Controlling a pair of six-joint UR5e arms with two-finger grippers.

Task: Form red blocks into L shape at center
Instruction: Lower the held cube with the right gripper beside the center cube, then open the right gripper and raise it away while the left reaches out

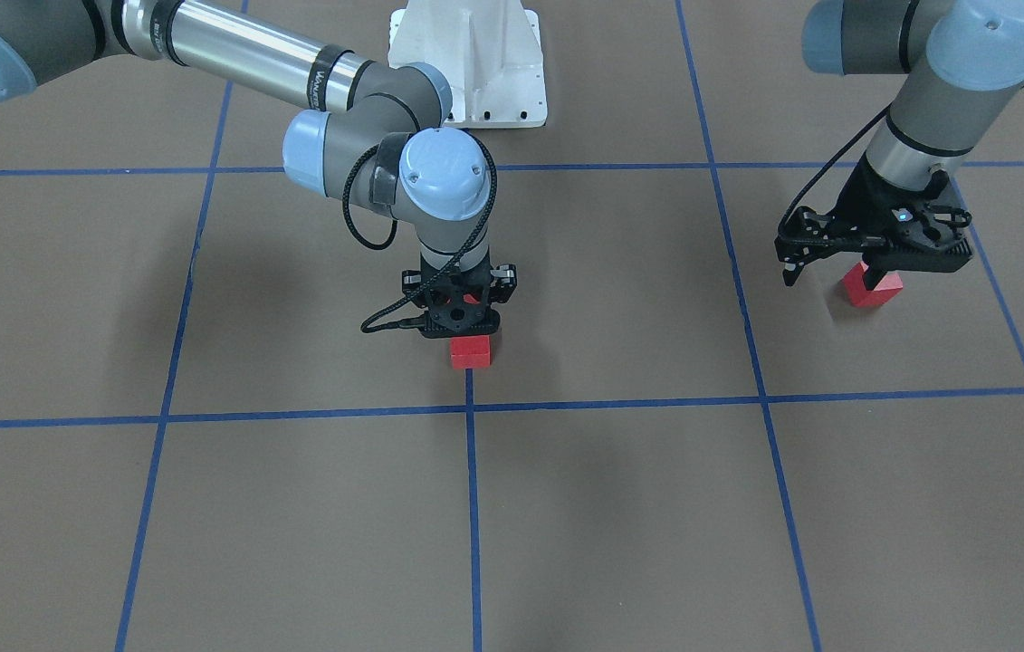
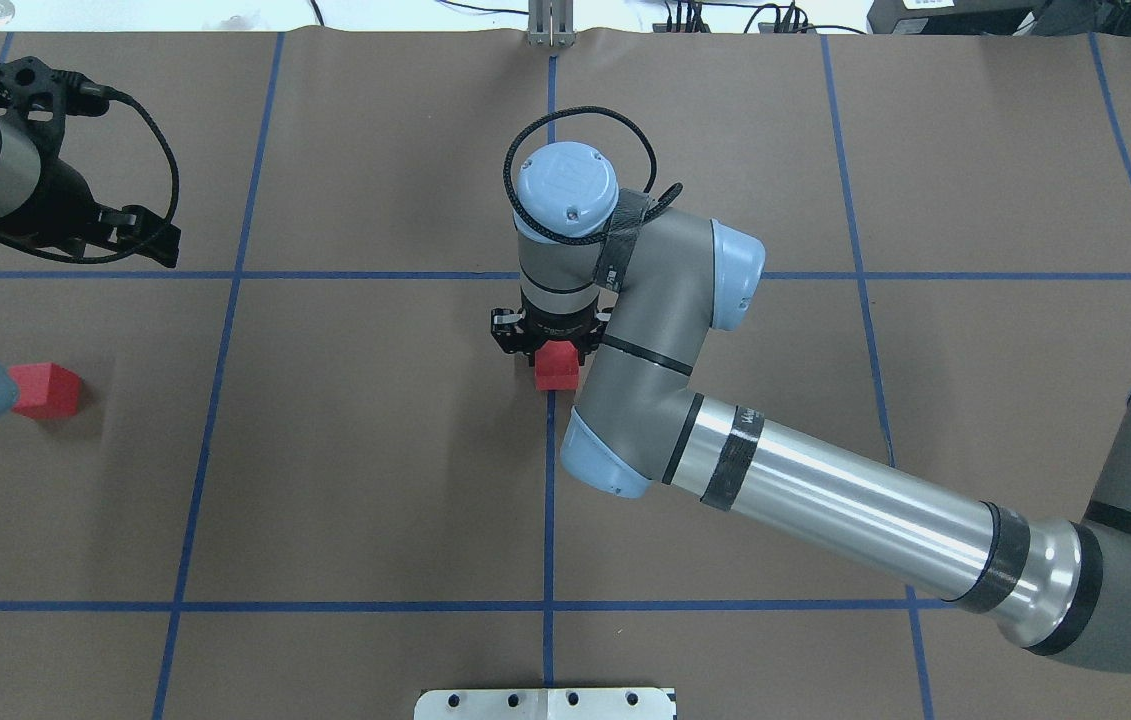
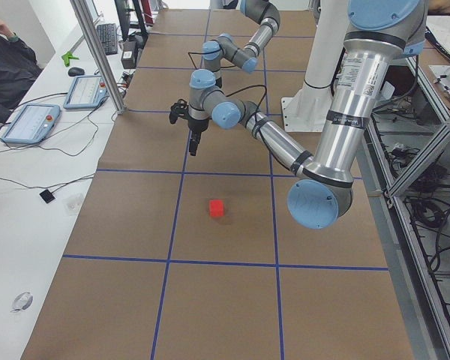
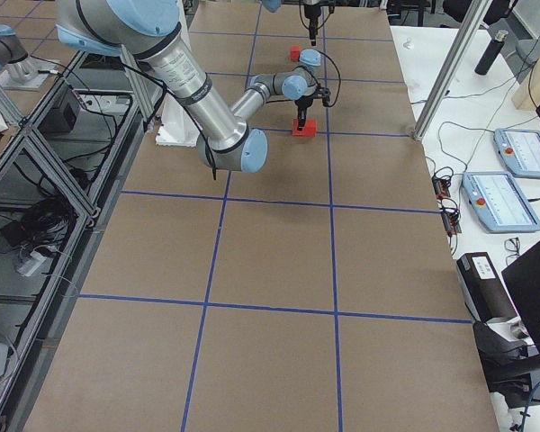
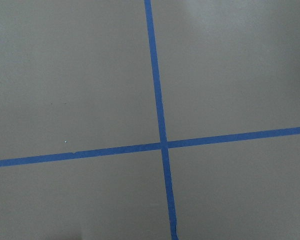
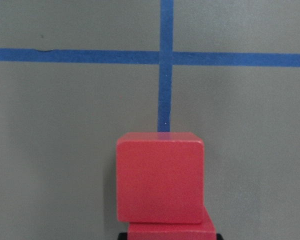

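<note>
Two red blocks lie touching on the middle blue tape line at the center. The front one [image 1: 471, 351] shows whole in the right wrist view [image 6: 160, 177]. The second [image 6: 170, 231] sits behind it, under my right gripper [image 1: 466, 328], which stands straight down on it and is opening. Only one of the pair shows in the overhead view [image 2: 557, 368]. The third red block [image 1: 872, 286] lies alone on the brown surface far to my left [image 2: 45, 390]. My left gripper [image 1: 831, 279] hangs open and empty above the table near it. The left wrist view shows only tape.
The white metal base [image 1: 475, 63] stands at the robot's side of the table. Blue tape lines cross just in front of the center blocks [image 1: 471, 403]. Operators' tablets and cables [image 3: 30, 120] lie on the white bench beyond the brown surface.
</note>
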